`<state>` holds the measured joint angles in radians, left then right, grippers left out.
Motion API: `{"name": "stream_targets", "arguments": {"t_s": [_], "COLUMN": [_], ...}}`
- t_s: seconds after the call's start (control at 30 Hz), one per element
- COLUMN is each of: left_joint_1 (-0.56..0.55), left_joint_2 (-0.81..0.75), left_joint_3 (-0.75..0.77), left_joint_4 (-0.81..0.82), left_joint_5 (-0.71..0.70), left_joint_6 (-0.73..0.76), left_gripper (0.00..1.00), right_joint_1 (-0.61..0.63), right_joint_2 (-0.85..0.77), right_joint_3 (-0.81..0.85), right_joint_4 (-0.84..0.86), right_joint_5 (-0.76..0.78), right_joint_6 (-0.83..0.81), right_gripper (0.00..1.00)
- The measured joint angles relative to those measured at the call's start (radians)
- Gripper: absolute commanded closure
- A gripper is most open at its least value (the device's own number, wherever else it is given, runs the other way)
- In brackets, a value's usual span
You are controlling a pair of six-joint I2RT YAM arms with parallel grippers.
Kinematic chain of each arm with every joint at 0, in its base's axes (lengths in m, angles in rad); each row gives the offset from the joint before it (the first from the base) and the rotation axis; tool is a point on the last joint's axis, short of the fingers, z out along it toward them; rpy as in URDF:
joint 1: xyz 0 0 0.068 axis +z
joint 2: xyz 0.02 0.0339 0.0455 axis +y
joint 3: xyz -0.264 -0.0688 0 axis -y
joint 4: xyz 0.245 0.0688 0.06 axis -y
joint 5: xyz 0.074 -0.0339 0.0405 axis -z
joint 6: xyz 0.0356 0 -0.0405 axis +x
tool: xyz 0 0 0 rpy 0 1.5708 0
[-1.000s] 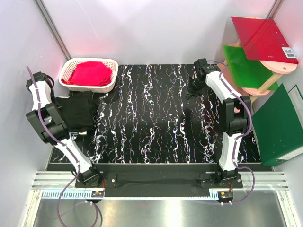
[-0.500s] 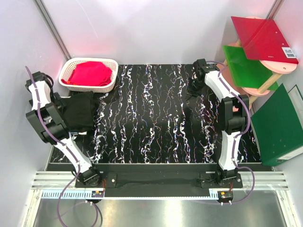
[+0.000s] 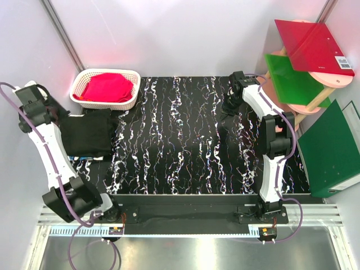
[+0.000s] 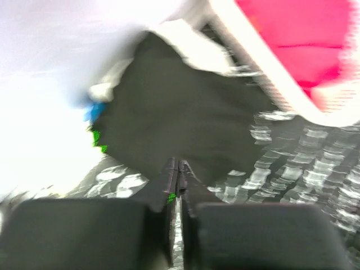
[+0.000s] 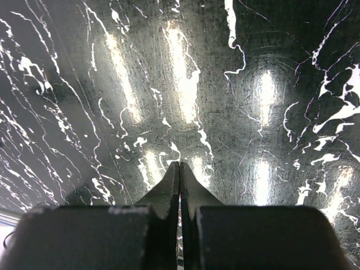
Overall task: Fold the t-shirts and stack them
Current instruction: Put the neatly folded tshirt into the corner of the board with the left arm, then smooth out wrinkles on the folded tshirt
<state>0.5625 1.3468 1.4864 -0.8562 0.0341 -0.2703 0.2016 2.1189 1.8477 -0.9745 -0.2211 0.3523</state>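
One black pile of t-shirts [image 3: 87, 134] lies at the worktop's [image 3: 185, 146] left edge beside the basket [image 3: 107, 104], and with the left gripper [image 4: 176, 164] and right gripper [image 5: 179, 166] jaws pressed together, empty, a low left-arm sweep could rumple the fold.

Likely lab: white booth walls [image 3: 169, 34].

The left wrist picture is all smeared. The soft black cotton t-shirt [image 4: 180, 107] has fuzzy edges, and a tiny blue spot [image 4: 94, 111] beside it is too blurry to tell. The white plastic basket [image 4: 264, 56] and the red cloth [image 4: 298, 34] inside run off the edge.
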Motion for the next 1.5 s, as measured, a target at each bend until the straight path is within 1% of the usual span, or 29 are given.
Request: {"name": "stream_targets", "arguments": {"t_s": [0.1,0.13,0.2,0.3,0.33,0.4,0.43,0.53,0.6,0.63,0.7,0.83,0.93,1.07,1.17,1.23,1.33,1.4,1.5], "left_joint_1": [-0.002,-0.002,-0.002,0.002,0.006,0.011,0.013,0.021,0.030,0.034,0.039,0.040,0.040,0.041,0.040,0.041,0.040,0.041,0.043], "left_joint_2": [-0.003,0.028,0.098,0.241,0.274,0.303,0.307,0.307,0.310,0.314,0.333,0.378,0.404,0.432,0.459,0.484,0.511,0.515,0.497], "left_joint_3": [-0.071,-0.119,-0.215,-0.463,-0.542,-0.644,-0.675,-0.683,-0.682,-0.677,-0.631,-0.463,-0.334,-0.192,-0.127,-0.109,-0.109,-0.113,-0.146], "left_joint_4": [0.080,0.122,0.193,0.396,0.450,0.531,0.585,0.710,0.764,0.760,0.683,0.462,0.327,0.183,0.115,0.090,0.068,0.064,0.071], "left_joint_5": [0.222,0.331,0.488,0.728,0.782,0.862,0.906,0.969,0.983,0.977,0.939,0.772,0.632,0.460,0.386,0.373,0.390,0.421,0.541], "left_joint_6": [-0.047,-0.071,-0.121,-0.268,-0.322,-0.410,-0.458,-0.538,-0.562,-0.561,-0.516,-0.398,-0.320,-0.235,-0.182,-0.148,-0.105,-0.081,-0.047], "left_gripper": [1.00,1.00,1.00,1.00,1.00,1.00,1.00,1.00,1.00,1.00,1.00,1.00,1.00,1.00,1.00,1.00,1.00,1.00,1.00], "right_joint_1": [0.000,0.000,0.000,0.000,0.000,0.000,0.000,0.000,0.000,0.000,0.000,0.000,0.000,0.000,-0.002,-0.003,-0.006,-0.006,-0.007], "right_joint_2": [0.009,0.011,0.012,0.012,0.012,0.012,0.012,0.012,0.012,0.012,0.012,0.012,0.012,0.012,0.012,0.012,0.012,0.012,0.012], "right_joint_3": [0.000,0.000,0.000,0.000,-0.001,-0.004,-0.008,-0.020,-0.023,-0.023,-0.023,-0.023,-0.023,-0.023,-0.023,-0.023,-0.023,-0.025,-0.032], "right_joint_4": [0.000,0.000,0.000,0.000,0.000,0.001,0.003,0.003,0.003,0.004,0.004,0.004,0.004,0.004,0.004,0.004,0.004,0.004,0.004], "right_joint_5": [0.000,0.000,0.000,0.000,0.000,0.000,0.000,0.002,0.002,0.002,0.002,0.002,0.003,0.003,0.003,0.003,0.003,0.003,0.003], "right_joint_6": [0.000,0.000,0.000,0.000,0.000,0.000,0.000,0.000,0.000,0.000,-0.001,-0.005,-0.009,-0.016,-0.018,-0.019,-0.020,-0.020,-0.020], "right_gripper": [1.00,1.00,1.00,1.00,1.00,1.00,1.00,1.00,1.00,1.00,1.00,1.00,1.00,1.00,1.00,1.00,1.00,1.00,1.00]}}
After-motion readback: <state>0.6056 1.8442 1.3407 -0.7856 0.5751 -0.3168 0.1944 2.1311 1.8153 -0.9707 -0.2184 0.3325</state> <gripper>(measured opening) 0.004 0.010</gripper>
